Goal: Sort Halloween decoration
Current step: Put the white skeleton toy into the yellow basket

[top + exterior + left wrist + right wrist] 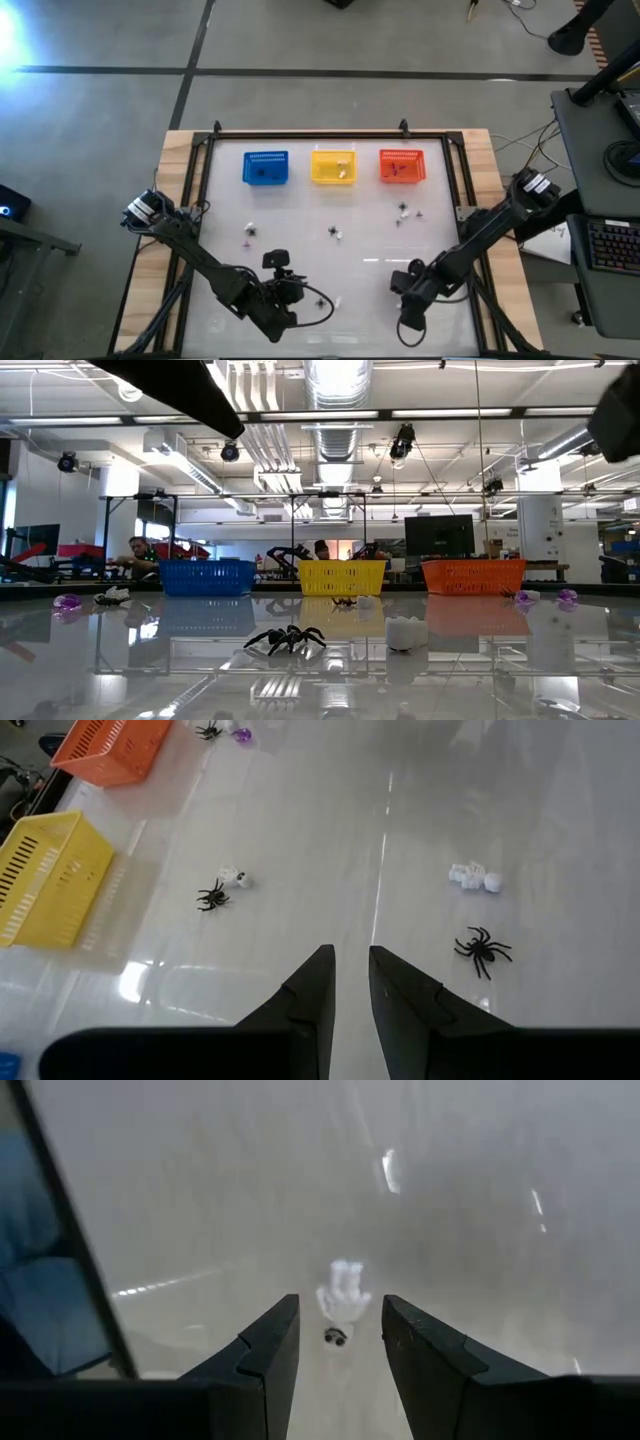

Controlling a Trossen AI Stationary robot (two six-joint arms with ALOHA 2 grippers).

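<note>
Small Halloween trinkets lie scattered on the white table. In the left wrist view a black spider (483, 950) and a whitish piece (474, 877) lie ahead of my left gripper (350, 965). That gripper hovers near the front edge (290, 292), its fingers a narrow gap apart with nothing between them. My right gripper (340, 1315) hangs open at the front right (408, 312), pointing down at a whitish piece (343, 1292) on the table just beyond its fingertips. Another spider (212, 897) and a white piece (233, 877) lie farther off.
Blue (265, 167), yellow (333, 166) and orange (402, 165) baskets stand in a row at the far side. More trinkets (403, 210) lie near the orange basket and at the left middle (249, 232). A black frame (200, 180) borders the table.
</note>
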